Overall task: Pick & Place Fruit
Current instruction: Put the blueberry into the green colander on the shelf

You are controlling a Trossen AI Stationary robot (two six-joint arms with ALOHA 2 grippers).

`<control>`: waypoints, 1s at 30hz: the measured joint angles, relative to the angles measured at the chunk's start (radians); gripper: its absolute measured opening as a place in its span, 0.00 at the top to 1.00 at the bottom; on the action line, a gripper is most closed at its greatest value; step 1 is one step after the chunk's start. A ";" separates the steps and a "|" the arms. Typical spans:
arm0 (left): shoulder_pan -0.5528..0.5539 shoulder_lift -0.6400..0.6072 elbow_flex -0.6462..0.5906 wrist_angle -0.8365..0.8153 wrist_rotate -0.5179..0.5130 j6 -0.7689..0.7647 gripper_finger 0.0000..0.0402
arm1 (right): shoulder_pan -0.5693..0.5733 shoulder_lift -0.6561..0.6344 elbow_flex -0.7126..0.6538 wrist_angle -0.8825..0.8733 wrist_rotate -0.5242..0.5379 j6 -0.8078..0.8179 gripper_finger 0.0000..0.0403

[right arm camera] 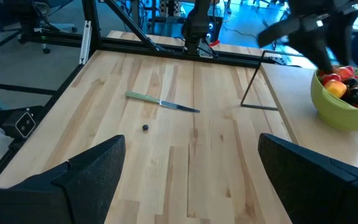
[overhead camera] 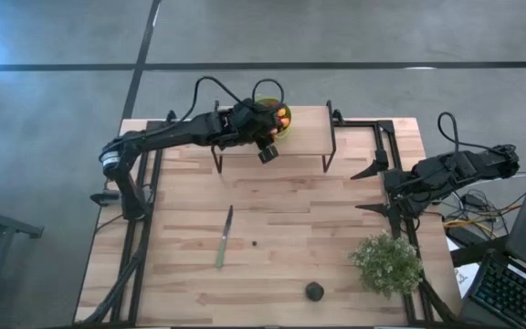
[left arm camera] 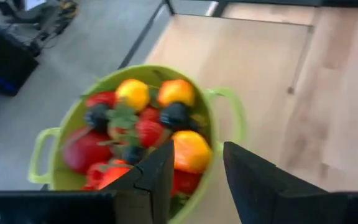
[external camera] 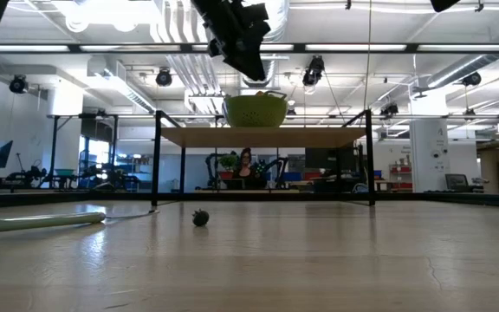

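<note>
Above the raised wooden shelf (overhead camera: 272, 137) at the far edge of the bench (overhead camera: 281, 238), the left gripper (left arm camera: 196, 163) hovers over a lime-green two-handled bowl (left arm camera: 224, 118) that sits on the shelf. Its fingers (left arm camera: 160, 171) stand parted, with nothing between them, just over the bowl's rim. The bowl holds the heap of fruit (left arm camera: 145, 127): red berry-like pieces, dark purple-black ones, and several orange and yellow ones.

Down on the bench itself, one tiny dark piece (overhead camera: 254, 244) lies near the middle, just beside a slim green-handled knife (overhead camera: 223, 239). A bigger dark round fruit (overhead camera: 314, 291) rests near the front edge, close to a bushy pale-green plant (overhead camera: 387, 263).

Over at the bench's right side, the right gripper (right arm camera: 188, 165) waits clear of everything, its fingers (right arm camera: 92, 165) spread wide and empty, facing across the bench toward the knife and the bowl.
</note>
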 joint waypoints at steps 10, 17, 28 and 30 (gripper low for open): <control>-0.117 0.000 0.000 -0.137 0.025 -0.031 0.63 | 0.000 -0.001 0.000 0.000 0.000 0.000 0.10; -0.223 0.000 -0.026 -0.166 0.025 -0.052 0.63 | 0.000 -0.001 0.000 0.000 0.000 0.000 0.10; -0.357 -0.002 -0.123 -0.140 0.025 -0.130 0.63 | 0.000 0.000 0.000 0.000 0.000 0.000 0.10; -0.378 -0.002 -0.162 -0.120 0.025 -0.158 0.63 | 0.000 0.000 0.000 0.000 0.000 0.000 0.10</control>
